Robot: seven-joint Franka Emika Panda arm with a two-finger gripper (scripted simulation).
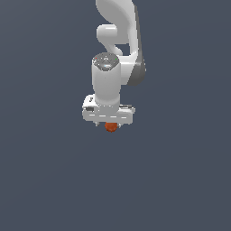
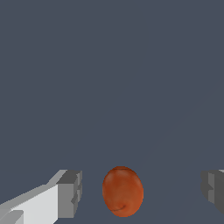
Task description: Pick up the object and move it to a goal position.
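Observation:
The object (image 2: 122,191) is a small orange-red roundish lump. In the wrist view it sits between my two grey fingertips (image 2: 70,194), with a gap on each side and neither pad touching it. My gripper (image 2: 142,192) is open. In the exterior view the object (image 1: 110,127) peeks out just under the white hand, and the gripper (image 1: 109,125) comes down over it from above; the fingers are mostly hidden there by the hand.
The white arm (image 1: 118,40) rises behind the hand toward the top of the exterior view. All around lies a plain dark grey-blue surface (image 1: 180,171) with no other objects or edges in view.

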